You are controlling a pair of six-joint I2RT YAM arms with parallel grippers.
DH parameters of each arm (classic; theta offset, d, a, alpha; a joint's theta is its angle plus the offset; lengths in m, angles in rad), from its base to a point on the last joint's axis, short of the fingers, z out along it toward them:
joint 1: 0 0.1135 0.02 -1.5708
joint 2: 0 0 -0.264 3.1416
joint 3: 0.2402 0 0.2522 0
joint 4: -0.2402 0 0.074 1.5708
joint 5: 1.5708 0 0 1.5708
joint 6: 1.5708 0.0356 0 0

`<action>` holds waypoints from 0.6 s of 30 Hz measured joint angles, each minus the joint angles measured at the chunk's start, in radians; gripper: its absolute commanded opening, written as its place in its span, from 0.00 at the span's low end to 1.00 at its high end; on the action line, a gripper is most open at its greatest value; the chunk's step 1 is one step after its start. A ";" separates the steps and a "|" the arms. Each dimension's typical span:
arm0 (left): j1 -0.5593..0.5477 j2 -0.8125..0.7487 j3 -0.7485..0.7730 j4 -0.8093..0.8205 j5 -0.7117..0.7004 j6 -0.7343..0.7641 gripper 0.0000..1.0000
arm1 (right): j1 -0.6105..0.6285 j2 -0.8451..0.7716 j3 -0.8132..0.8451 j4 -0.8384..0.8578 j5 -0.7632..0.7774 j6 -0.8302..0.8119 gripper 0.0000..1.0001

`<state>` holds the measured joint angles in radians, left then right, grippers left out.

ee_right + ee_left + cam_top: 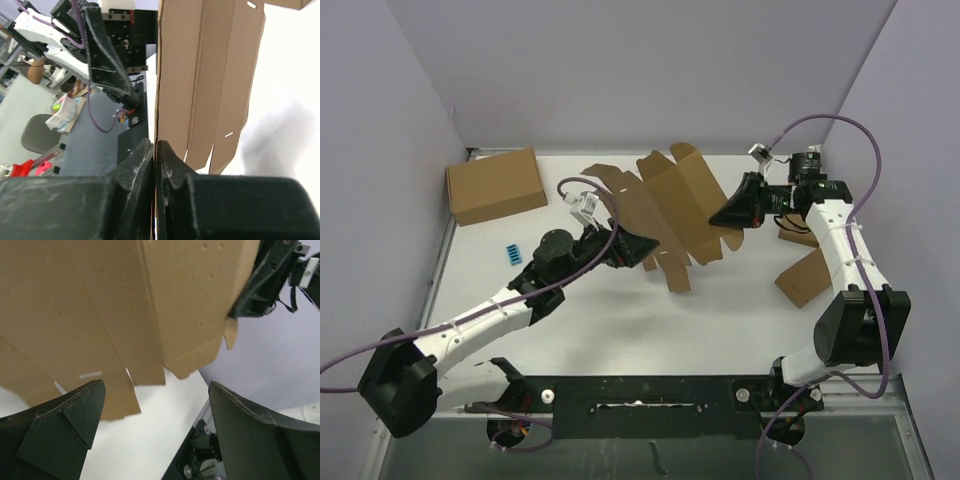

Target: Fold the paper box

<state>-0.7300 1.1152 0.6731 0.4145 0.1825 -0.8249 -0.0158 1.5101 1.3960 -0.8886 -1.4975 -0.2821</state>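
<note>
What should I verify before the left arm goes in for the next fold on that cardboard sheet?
1. Right gripper clamped on the paper box: ok, its fingers are closed on the sheet's edge.
2. Left gripper open: ok, its fingers are spread wide.
3. Left fingers in contact with the sheet: cannot tell.
4. Box formed: not ok, it is a largely flat sheet with its flaps unfolded.
5. Closed carton out of the way: ok, it sits apart at the far left.
6. Small blue item clear of the sheet: ok, it lies beside the left arm.
</note>
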 measured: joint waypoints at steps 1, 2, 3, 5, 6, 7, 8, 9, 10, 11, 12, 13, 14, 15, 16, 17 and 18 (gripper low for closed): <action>-0.001 0.026 0.005 0.022 -0.013 0.000 0.85 | 0.006 0.000 -0.004 0.020 -0.003 0.031 0.00; -0.001 0.053 0.010 0.044 -0.024 0.000 0.85 | 0.013 -0.001 -0.008 0.037 -0.006 0.060 0.00; -0.002 0.072 0.014 0.063 -0.031 0.000 0.85 | 0.018 -0.003 -0.012 0.055 -0.008 0.086 0.00; -0.002 0.103 0.017 0.108 -0.039 0.002 0.86 | 0.025 -0.011 -0.019 0.083 -0.008 0.130 0.00; -0.002 0.114 0.018 0.125 -0.041 0.003 0.87 | 0.027 -0.017 -0.021 0.093 -0.009 0.151 0.00; -0.002 0.123 0.018 0.146 -0.042 0.005 0.88 | 0.031 -0.026 -0.022 0.105 -0.011 0.171 0.00; -0.002 0.130 0.018 0.166 -0.043 0.007 0.89 | 0.033 -0.033 -0.022 0.115 -0.014 0.189 0.00; -0.002 0.136 0.018 0.184 -0.043 0.009 0.89 | 0.038 -0.040 -0.022 0.128 -0.016 0.206 0.00; -0.003 0.143 0.020 0.204 -0.043 0.010 0.90 | 0.043 -0.048 -0.022 0.140 -0.017 0.223 0.00; -0.003 0.148 0.024 0.219 -0.042 0.013 0.91 | 0.047 -0.056 -0.022 0.151 -0.021 0.240 0.00; -0.003 0.152 0.029 0.230 -0.041 0.015 0.92 | 0.050 -0.063 -0.022 0.160 -0.023 0.254 0.00; -0.003 0.157 0.035 0.244 -0.040 0.017 0.93 | 0.053 -0.067 -0.022 0.167 -0.026 0.267 0.00; -0.003 0.159 0.039 0.254 -0.039 0.018 0.95 | 0.056 -0.069 -0.022 0.172 -0.027 0.276 0.00; -0.003 0.162 0.042 0.270 -0.037 0.018 0.96 | 0.061 -0.071 -0.021 0.178 -0.030 0.290 0.00; -0.003 0.164 0.044 0.282 -0.034 0.018 0.96 | 0.064 -0.071 -0.020 0.179 -0.030 0.298 0.00; -0.003 0.166 0.045 0.301 -0.029 0.017 0.96 | 0.068 -0.071 -0.018 0.182 -0.030 0.307 0.00; -0.003 0.167 0.046 0.317 -0.025 0.017 0.96 | 0.071 -0.071 -0.016 0.183 -0.030 0.318 0.00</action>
<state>-0.7326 1.2827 0.7189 0.7315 0.1577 -0.8078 0.0555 1.4395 1.3800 -0.7059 -1.5272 0.0357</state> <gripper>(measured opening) 0.956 0.037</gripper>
